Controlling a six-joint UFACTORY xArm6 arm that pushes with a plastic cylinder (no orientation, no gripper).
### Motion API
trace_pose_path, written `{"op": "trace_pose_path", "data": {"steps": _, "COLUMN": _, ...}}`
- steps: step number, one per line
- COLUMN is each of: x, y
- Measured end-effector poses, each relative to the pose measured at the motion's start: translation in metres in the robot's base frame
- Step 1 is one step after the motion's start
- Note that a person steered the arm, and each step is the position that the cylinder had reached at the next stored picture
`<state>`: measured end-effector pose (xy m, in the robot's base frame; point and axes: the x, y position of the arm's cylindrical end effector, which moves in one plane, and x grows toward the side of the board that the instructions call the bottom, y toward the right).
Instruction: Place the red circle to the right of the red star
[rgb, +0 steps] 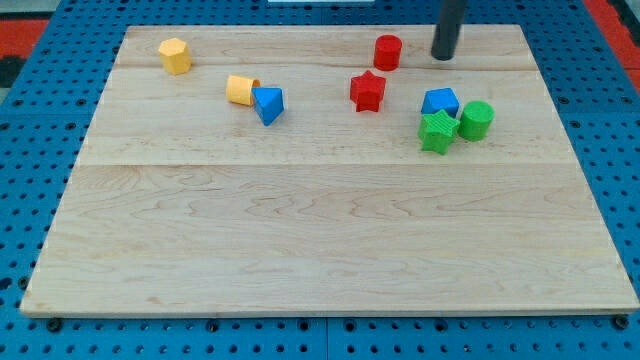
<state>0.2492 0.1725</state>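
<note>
The red circle is a short red cylinder standing near the view's top, right of centre. The red star lies just below it and slightly to its left, a small gap apart. My tip is the lower end of the dark rod coming down from the view's top. It stands to the right of the red circle, about a block's width away and not touching it, and up and to the right of the red star.
A blue cube, a green star and a green cylinder cluster below my tip. A yellow cylinder touches a blue triangle left of centre. A yellow hexagon sits at upper left. The wooden board lies on blue pegboard.
</note>
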Motion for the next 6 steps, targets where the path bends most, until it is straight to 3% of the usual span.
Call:
{"op": "trace_pose_path", "data": {"steps": 3, "x": -0.017, "y": -0.144}}
{"op": "trace_pose_path", "data": {"steps": 5, "x": 0.047, "y": -0.112}}
{"op": "trace_pose_path", "data": {"steps": 6, "x": -0.024, "y": -0.145}}
